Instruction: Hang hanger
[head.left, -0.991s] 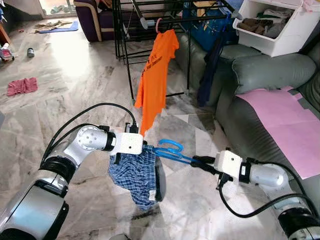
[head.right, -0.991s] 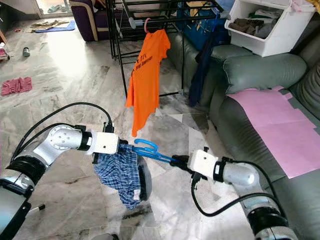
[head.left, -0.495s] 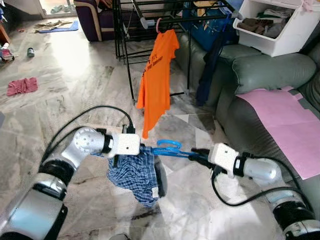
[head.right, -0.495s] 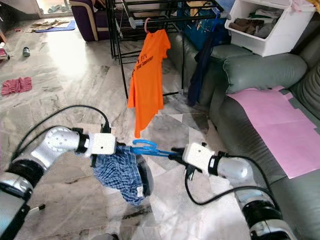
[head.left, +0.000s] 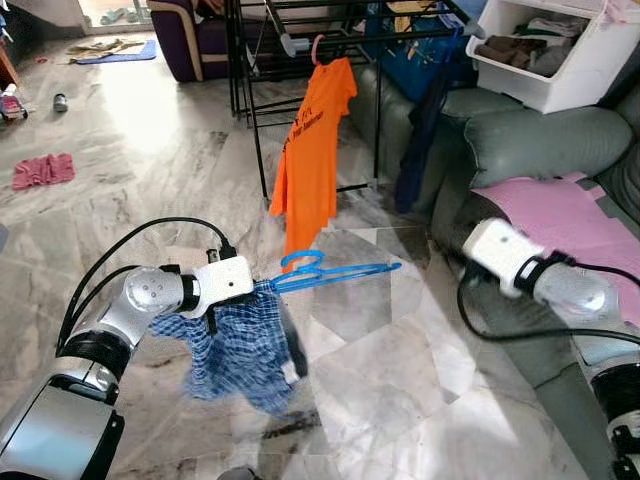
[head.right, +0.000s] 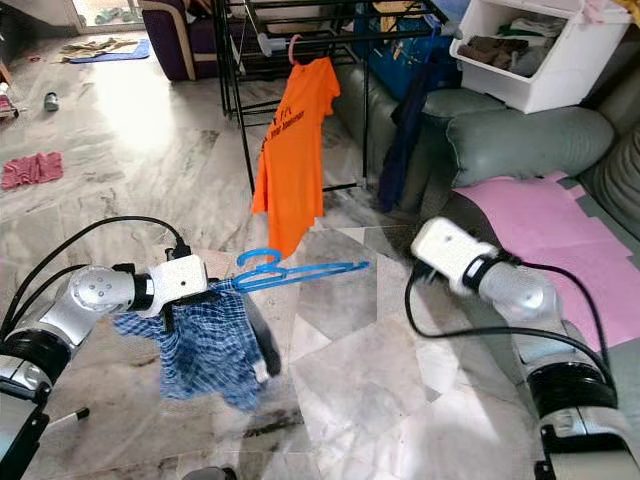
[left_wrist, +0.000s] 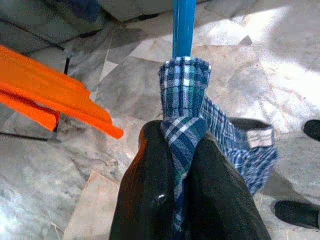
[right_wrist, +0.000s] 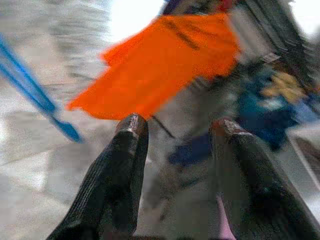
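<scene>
Now the blue plastic hanger (head.left: 335, 271), a thin rod with a looped hook, juts out level over the glossy veined marble floor (head.left: 400, 380), just below the hem of the orange T-shirt (head.left: 315, 150) that hangs from the black metal drying rack (head.left: 250, 80). Soft blue-and-white checked shorts (head.left: 235, 345) are draped over its near end and sag in loose folds beneath it. The left gripper (left_wrist: 185, 145) is pinched tight on the bunched checked cloth at the hanger's end, its two black fingers (left_wrist: 145, 190) pressed against the fabric, so this arm alone carries hanger and shorts. The right gripper (right_wrist: 175, 130) is spread wide with nothing between its ribbed black fingers, held up in front of the grey leather sofa (head.left: 530, 140) with its pink sheet (head.left: 570, 215). Half a second ago the right gripper was clamped on the hanger's far end; it has since let go and drawn back to the right, well apart from it, while the left arm has kept the hanger at about the same height.
</scene>
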